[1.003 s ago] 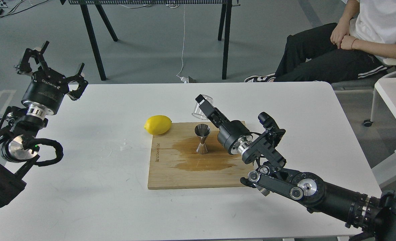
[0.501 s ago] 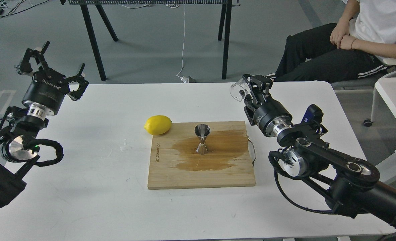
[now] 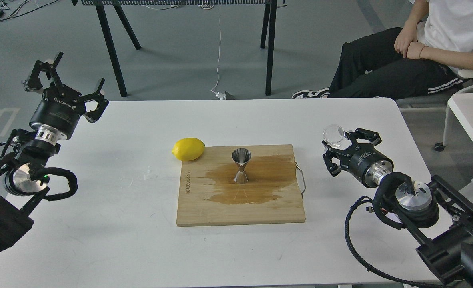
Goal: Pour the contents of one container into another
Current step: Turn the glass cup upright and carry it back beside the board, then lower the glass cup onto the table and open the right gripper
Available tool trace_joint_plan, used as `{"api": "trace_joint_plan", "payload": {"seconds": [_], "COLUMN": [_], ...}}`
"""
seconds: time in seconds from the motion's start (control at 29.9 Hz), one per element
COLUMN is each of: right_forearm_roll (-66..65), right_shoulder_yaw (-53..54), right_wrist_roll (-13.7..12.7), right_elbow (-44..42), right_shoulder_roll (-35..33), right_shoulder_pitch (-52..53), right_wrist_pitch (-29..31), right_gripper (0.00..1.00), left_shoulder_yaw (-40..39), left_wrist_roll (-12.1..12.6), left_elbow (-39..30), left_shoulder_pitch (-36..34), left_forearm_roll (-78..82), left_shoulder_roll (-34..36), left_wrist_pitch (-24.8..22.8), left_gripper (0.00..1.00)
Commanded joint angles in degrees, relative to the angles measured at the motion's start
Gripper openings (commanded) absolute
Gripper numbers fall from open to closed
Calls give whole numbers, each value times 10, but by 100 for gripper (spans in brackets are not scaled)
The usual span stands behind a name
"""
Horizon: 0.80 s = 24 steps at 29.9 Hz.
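A lab: grey floor, loose cables (image 3: 219,48), seated observer (image 3: 420,52) watching.

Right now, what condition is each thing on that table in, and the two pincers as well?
Small clear plastic cup: held above the white table, right of the board, by the right pincer's fingers.
Shiny steel hourglass jigger: upright on the wet patch.
Wooden cutting board: flat, darkly wet across its middle.
Yellow lemon: whole, at the board's far left corner.
Right pincer: closed on the cup.
Left pincer: open, empty.
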Motion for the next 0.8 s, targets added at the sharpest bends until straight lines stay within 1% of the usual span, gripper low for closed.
{"api": "trace_joint_plan", "payload": {"seconds": [0.0, 0.07, 0.2, 0.3, 0.37, 0.43, 0.5, 0.77], "right_forearm_roll": [64, 92, 121, 129, 129, 127, 129, 129], "right_shoulder_yaw": [8, 11, 21, 53, 65, 71, 72, 72], "right_wrist_roll": [-11, -19, -53, -70, -94, -108, -115, -116], "right_elbow": [-55, -74, -137, -188, -222, -259, -281, -279], "right_shoulder_roll": [2, 2, 5, 27, 45, 60, 73, 80], "right_shoulder_pitch": [-2, -4, -5, -3, 0, 9, 23, 32], "right_wrist_pitch": [44, 57, 79, 81, 82, 87, 87, 84], "right_gripper": [20, 20, 21, 21, 21, 21, 20, 20], "left_shoulder_yaw": [0, -1, 0, -1, 0, 2, 2, 2], "left_wrist_roll": [0, 0, 0, 0, 0, 0, 1, 2], "left_elbow": [0, -1, -1, -1, -1, -1, -1, -2], "left_shoulder_pitch": [0, 0, 0, 1, 1, 0, 0, 0], "left_forearm_roll": [0, 1, 1, 0, 1, 2, 2, 2], "left_shoulder_roll": [-6, -6, -6, -6, -13, -20, -21, -21], "left_wrist_pitch": [2, 3, 1, 1, 3, 5, 6, 5], "left_gripper": [100, 100, 100, 100, 100, 100, 100, 100]}}
